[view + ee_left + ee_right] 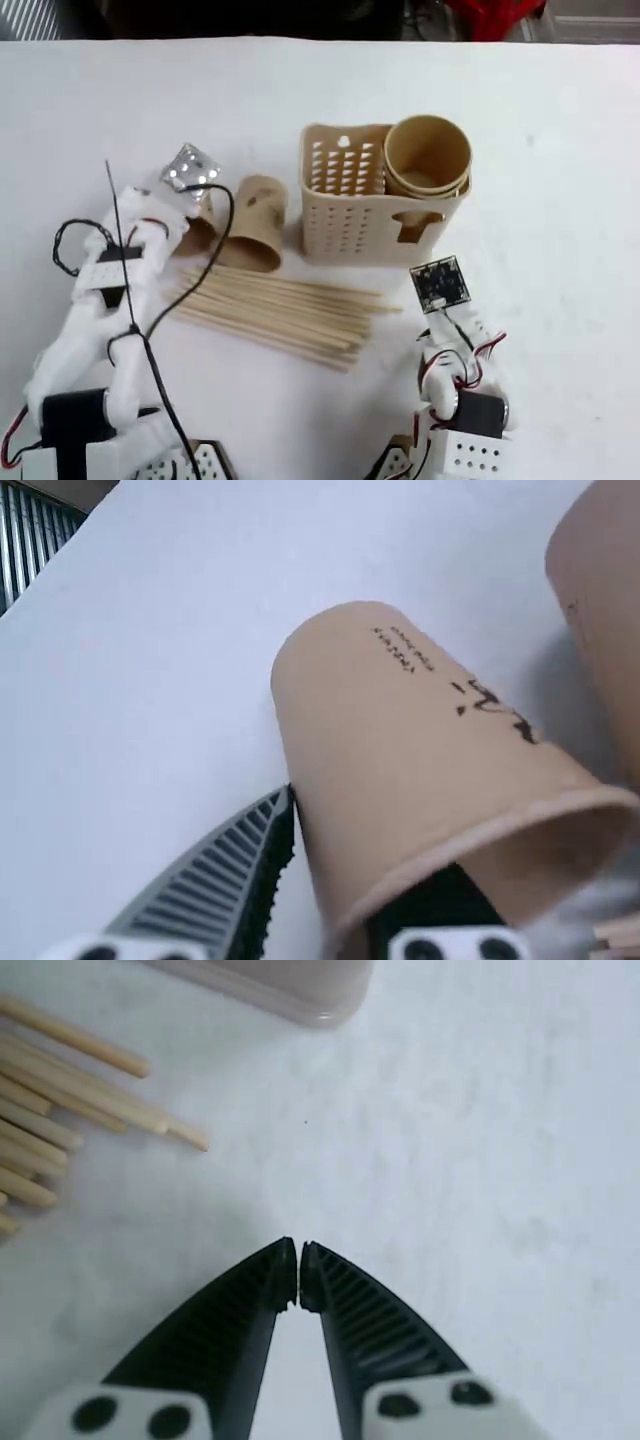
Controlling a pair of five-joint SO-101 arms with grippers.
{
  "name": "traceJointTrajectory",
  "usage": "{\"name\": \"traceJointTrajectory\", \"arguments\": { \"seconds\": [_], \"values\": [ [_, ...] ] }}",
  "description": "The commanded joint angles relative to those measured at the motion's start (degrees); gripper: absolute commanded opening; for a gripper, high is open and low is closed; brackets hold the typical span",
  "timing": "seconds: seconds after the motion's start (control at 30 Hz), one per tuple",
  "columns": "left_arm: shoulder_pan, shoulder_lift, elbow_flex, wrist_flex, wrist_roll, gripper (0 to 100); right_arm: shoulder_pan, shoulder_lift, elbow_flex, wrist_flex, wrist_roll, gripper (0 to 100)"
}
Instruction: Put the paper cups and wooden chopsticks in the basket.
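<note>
A white table seen from above, with two white robot arms at its near edge. A pale perforated basket stands upright in the middle, and stacked cups sit upright in its right end. Just left of the basket, a second cup lies on its side. Beside that lies a paper cup, also on its side. The left gripper has closed narrowly on its wall, one finger inside the mouth, the other against the outside. A loose bundle of wooden chopsticks lies flat in front of the basket. The right gripper hangs over bare table near the chopstick ends, jaws pressed together and holding nothing
</note>
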Motion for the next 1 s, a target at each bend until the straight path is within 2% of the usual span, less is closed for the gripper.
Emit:
{"name": "traceJointTrajectory", "arguments": {
  "seconds": [0.0,0.13,0.27,0.4,0.57,0.73,0.97],
  "values": [
    [1.54,-0.40,-0.62,-0.97,0.79,5,-1.98,-0.57,0.26,-1.19,0.62,2.0],
    [1.19,-0.40,-0.62,-0.44,2.46,2,-2.95,-0.57,0.70,-1.63,0.62,2.0],
    [1.10,-0.48,-3.69,6.86,7.74,2,-2.77,-0.57,0.79,-1.98,0.62,2.0],
    [1.10,-0.48,-11.87,20.13,13.63,2,-2.86,-0.57,0.79,-1.98,0.62,2.0],
    [1.01,-0.57,-26.64,41.32,20.92,2,-3.12,-0.57,1.23,-2.07,0.62,2.0],
    [-0.48,-0.57,-41.49,58.29,27.87,2,-3.12,-0.57,1.23,-2.07,0.62,2.0],
    [-1.01,-0.57,-66.73,78.95,29.10,2,-3.12,-0.57,1.23,-2.07,0.62,2.0]
  ]
}}
